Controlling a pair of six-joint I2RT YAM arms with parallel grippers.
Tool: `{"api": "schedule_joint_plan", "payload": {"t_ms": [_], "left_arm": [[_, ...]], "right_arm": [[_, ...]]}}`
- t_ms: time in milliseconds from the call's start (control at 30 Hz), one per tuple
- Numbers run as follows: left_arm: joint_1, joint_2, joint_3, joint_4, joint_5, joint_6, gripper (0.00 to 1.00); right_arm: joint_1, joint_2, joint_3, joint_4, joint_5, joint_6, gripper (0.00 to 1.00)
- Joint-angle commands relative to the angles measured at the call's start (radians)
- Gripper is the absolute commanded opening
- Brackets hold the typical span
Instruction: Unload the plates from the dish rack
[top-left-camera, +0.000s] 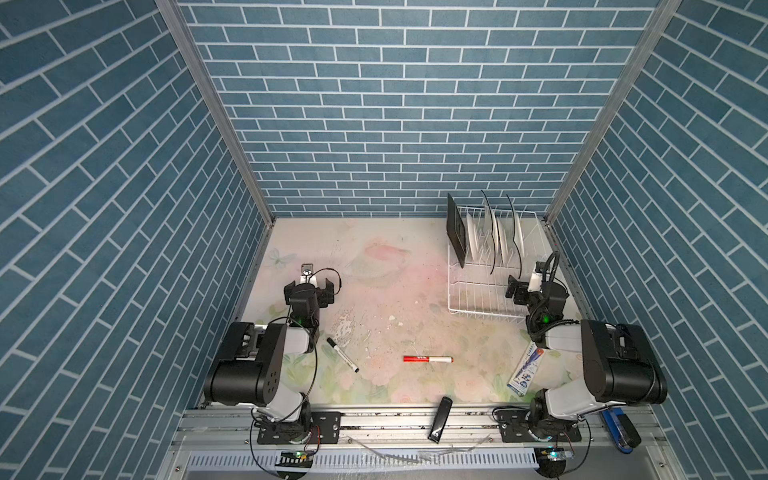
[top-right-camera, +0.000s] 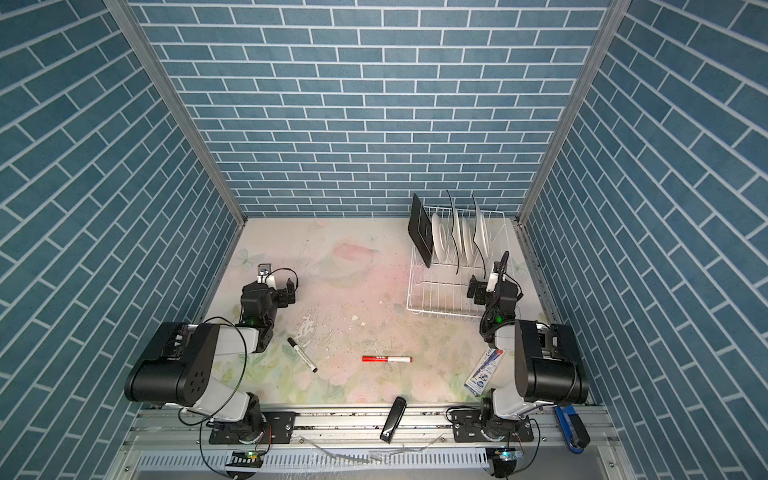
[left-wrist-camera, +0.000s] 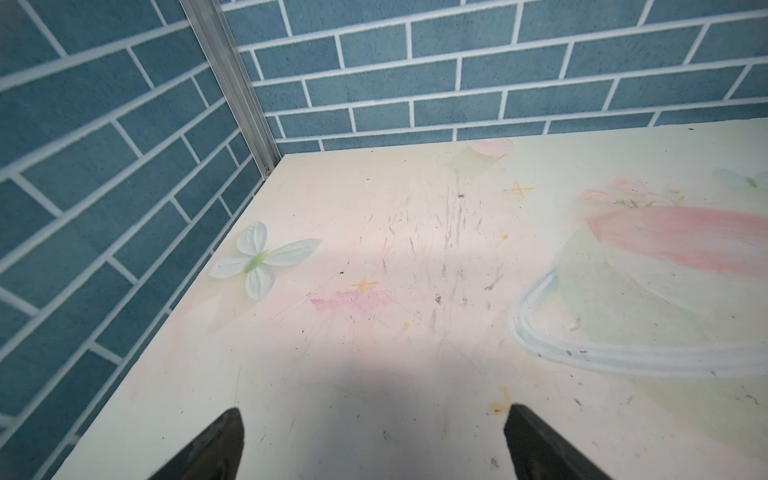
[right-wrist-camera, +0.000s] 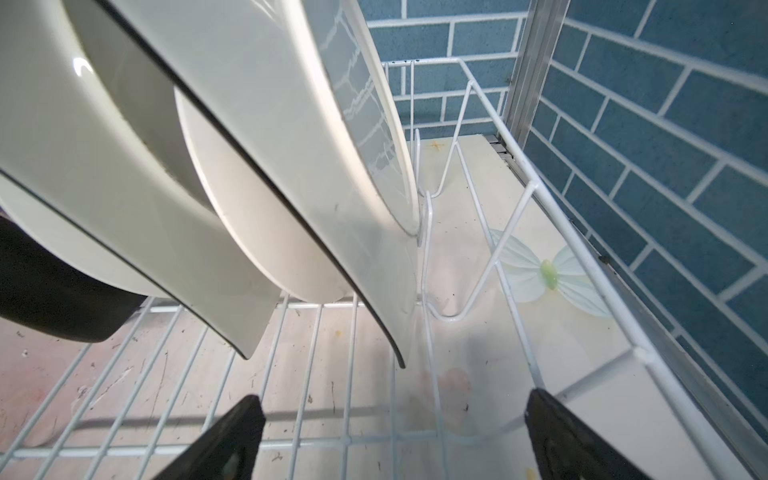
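The white wire dish rack (top-left-camera: 478, 312) (top-right-camera: 440, 311) stands at the back right in both top views. Upright in its far rows are a black square plate (top-left-camera: 456, 233) (top-right-camera: 420, 233) and several white plates (top-left-camera: 491, 232) (top-right-camera: 457, 235). My right gripper (top-left-camera: 527, 286) (top-right-camera: 487, 286) hovers open over the rack's empty near half. In the right wrist view (right-wrist-camera: 390, 432) its jaws stand wide apart over the rack floor (right-wrist-camera: 534, 183), a black-rimmed white plate (right-wrist-camera: 291, 166) just ahead. My left gripper (top-left-camera: 309, 287) (left-wrist-camera: 374, 436) is open over bare table at the left.
A black marker (top-left-camera: 343, 354), a red marker (top-left-camera: 428, 359) and a blue-white packet (top-left-camera: 527, 371) lie on the near table. A black flat object (top-left-camera: 440, 419) rests on the front rail. The brick right wall (right-wrist-camera: 665, 166) runs close beside the rack.
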Motion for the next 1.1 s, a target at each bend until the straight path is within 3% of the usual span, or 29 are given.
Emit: {"api": "schedule_joint_plan", "payload": {"t_ms": [0,1067], "left_arm": [[0.002,-0.004,0.009,-0.004,0.008,0.011,1.0],[0.006,-0.003,0.01,-0.009,0.021,0.01,1.0]], "right_arm": [[-0.002,0.022,0.01,-0.039,0.005,-0.027,0.99],[-0.003,0.021,0.008,-0.035,0.002,-0.026,0.99]]}}
